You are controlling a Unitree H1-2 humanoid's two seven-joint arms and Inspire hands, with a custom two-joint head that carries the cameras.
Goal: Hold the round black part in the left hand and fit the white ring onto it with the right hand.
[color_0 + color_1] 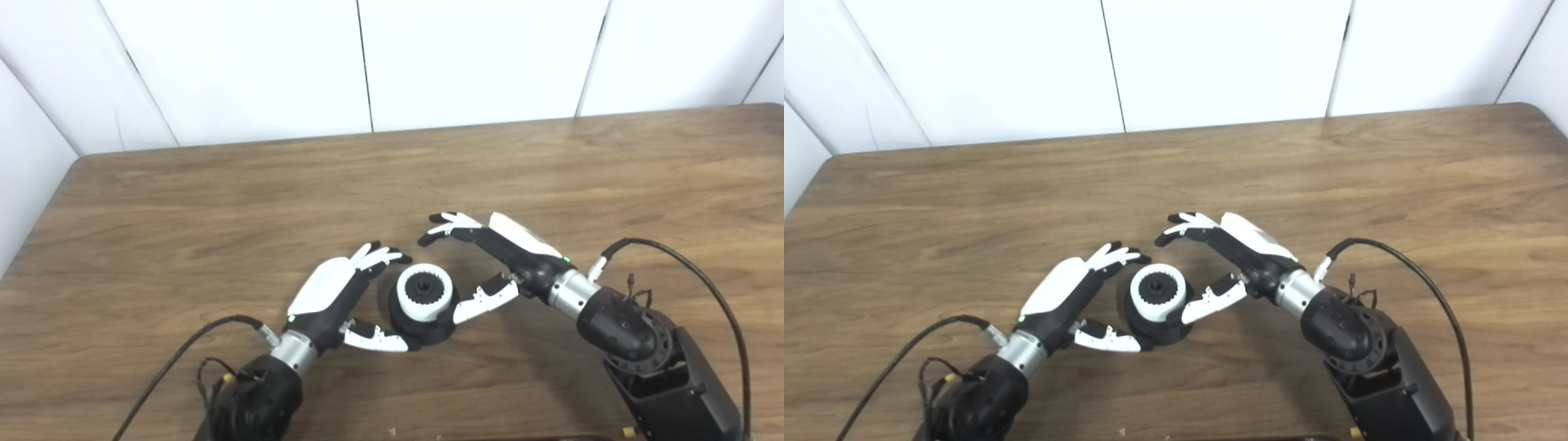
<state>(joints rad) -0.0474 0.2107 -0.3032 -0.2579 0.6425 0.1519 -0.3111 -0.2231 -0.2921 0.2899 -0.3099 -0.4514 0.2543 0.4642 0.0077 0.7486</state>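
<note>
The round black part [422,324] sits on the tabletop [245,202] near its front edge, between the two hands, with the white ring [424,293] already resting on top of it, toothed inner edge and dark centre hub facing upward. The ring looks seated around the hub, though whether it is pressed fully home cannot be told from here. The left hand [343,300] lies just to the left of the part, fingers spread and curved round its far side, thumb reaching along the near base; it may touch the base, but it grips nothing. The right hand [490,263] is just to the right, also spread wide, its fingers arching well above and behind the ring and its thumb pointing in toward the part's right flank, holding nothing. Both hands are about equally near, the part's axis standing upright between them, so any further press would come straight down onto the ring from above
</note>
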